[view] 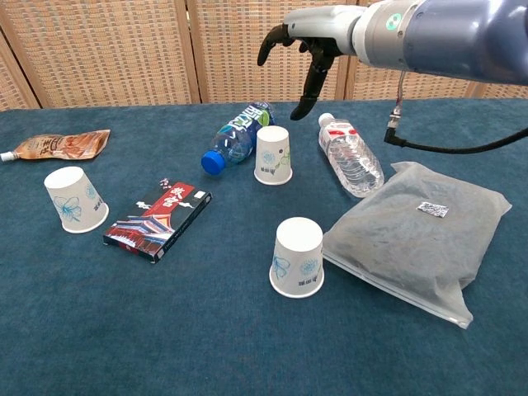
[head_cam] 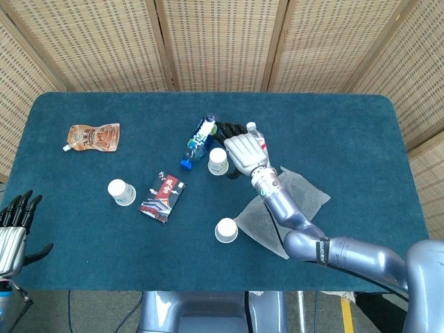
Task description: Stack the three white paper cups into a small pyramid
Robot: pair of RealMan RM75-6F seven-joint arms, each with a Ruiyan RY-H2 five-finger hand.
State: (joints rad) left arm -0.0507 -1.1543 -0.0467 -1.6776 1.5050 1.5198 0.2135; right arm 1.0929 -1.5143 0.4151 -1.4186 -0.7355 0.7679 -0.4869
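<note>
A: How far along was the pyramid at that point?

B: Not begun, by my reading. All three cups stood apart, each upside down on the table (head_cam: 83,229). Starting from the left: the left robot hand (head_cam: 14,229) sat at the table's near left corner, fingers spread, holding nothing, well away from everything.

A: And the cups?

B: The left cup (view: 75,200) stood near the left side, just beside a red-and-black packet (view: 157,220), with a brown pouch (view: 58,144) further back. The near cup (view: 298,256) stood toward the front, touching or nearly touching the edge of a frosted bag (view: 421,235). The far cup (view: 273,154) sat in the middle, between a blue-capped bottle (view: 236,136) and a clear water bottle (view: 350,153), both lying on their sides.

A: Was the right arm doing anything?

B: The right robot hand (view: 301,49) hung above and just behind the far cup, fingers apart and palm down, gripping nothing. In the head view it lay right beside that cup, not around it.

A: So what was left?

B: Everything, I'd say: two cups had to be brought side by side as a base, and the third set on top. The far cup looked the likely first pick.
</note>
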